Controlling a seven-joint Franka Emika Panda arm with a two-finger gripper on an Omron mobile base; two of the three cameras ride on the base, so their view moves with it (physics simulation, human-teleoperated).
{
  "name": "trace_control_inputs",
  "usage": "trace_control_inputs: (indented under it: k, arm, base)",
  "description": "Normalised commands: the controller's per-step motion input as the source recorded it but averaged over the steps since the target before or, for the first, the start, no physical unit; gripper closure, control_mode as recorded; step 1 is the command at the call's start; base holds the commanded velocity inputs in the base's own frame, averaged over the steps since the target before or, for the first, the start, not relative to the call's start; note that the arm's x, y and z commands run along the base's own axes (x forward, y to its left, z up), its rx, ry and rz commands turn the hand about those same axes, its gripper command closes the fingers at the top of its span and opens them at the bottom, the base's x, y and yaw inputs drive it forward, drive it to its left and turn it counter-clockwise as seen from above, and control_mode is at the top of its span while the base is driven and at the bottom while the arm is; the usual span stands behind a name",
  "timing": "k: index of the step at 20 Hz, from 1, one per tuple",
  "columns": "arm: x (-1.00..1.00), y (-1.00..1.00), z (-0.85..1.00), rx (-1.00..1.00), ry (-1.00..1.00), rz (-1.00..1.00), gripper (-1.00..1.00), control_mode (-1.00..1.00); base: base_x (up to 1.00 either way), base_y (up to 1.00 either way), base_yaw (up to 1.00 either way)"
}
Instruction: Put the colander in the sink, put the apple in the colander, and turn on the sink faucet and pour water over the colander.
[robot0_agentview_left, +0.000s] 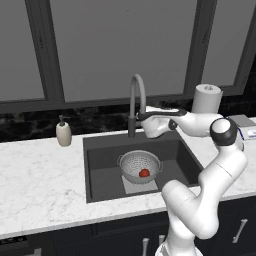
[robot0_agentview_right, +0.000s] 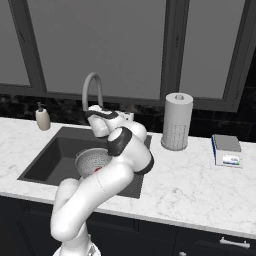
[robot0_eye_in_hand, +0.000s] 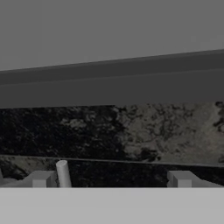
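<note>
A: One colander (robot0_agentview_left: 140, 166) sits inside the sink (robot0_agentview_left: 100, 165), on the pale grey square at the basin floor, toward the middle-right of the basin. Upright, both side handles visible from the left base view.

B: Apple?

A: Apple (robot0_agentview_left: 144, 173) lies in the colander, red, resting against the near inner wall. From the right base view the colander (robot0_agentview_right: 92, 161) is partly hidden behind the arm, and just a red sliver of the apple (robot0_agentview_right: 98, 170) shows at the arm's edge.

B: Faucet position?

A: Sink faucet (robot0_agentview_left: 136, 102) stands at the back rim of the sink, behind the colander, gooseneck arching up and over. No water stream can be made out.

B: Gripper?

A: Gripper (robot0_agentview_left: 141, 116) is up at the faucet, level with the stem just under the arch. Whether it touches the stem, cannot tell. Hand view: the two fingertips (robot0_eye_in_hand: 43, 179) stand wide apart, jaws spread, nothing clamped between them. A pale grey rod (robot0_eye_in_hand: 63, 174) rises just beside the left fingertip.

B: Surroundings?

A: White marble counter (robot0_agentview_left: 35, 170) around the sink. Beige soap dispenser (robot0_agentview_left: 63, 132) left of the basin at the back. Paper towel roll (robot0_agentview_right: 177, 121) upright to the right of the sink; a small box (robot0_agentview_right: 227, 150) further right. Dark windows (robot0_agentview_left: 120, 45) behind.
</note>
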Motion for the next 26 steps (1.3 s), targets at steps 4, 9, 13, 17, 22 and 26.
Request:
trace_control_inputs:
  k: [4,9,13,17,22,26]
  arm:
    - [0.01,-0.16,0.00,0.01,0.00,0.00,-1.00,-1.00]
    - [0.03,-0.38,0.00,0.02,0.00,0.00,-1.00,-1.00]
    - [0.00,-0.46,0.00,0.03,0.00,0.00,-1.00,-1.00]
    - [0.02,-0.63,0.00,0.05,0.00,0.00,-1.00,-1.00]
    - [0.01,-0.67,0.00,0.06,0.00,0.00,-1.00,-1.00]
    - [0.00,-0.73,0.00,0.07,0.00,0.00,-1.00,-1.00]
  base:
    - [0.00,0.00,0.00]
    - [0.00,0.00,0.00]
    - [0.00,0.00,0.00]
    - [0.00,0.00,0.00]
    - [0.00,0.00,0.00]
    - [0.00,0.00,0.00]
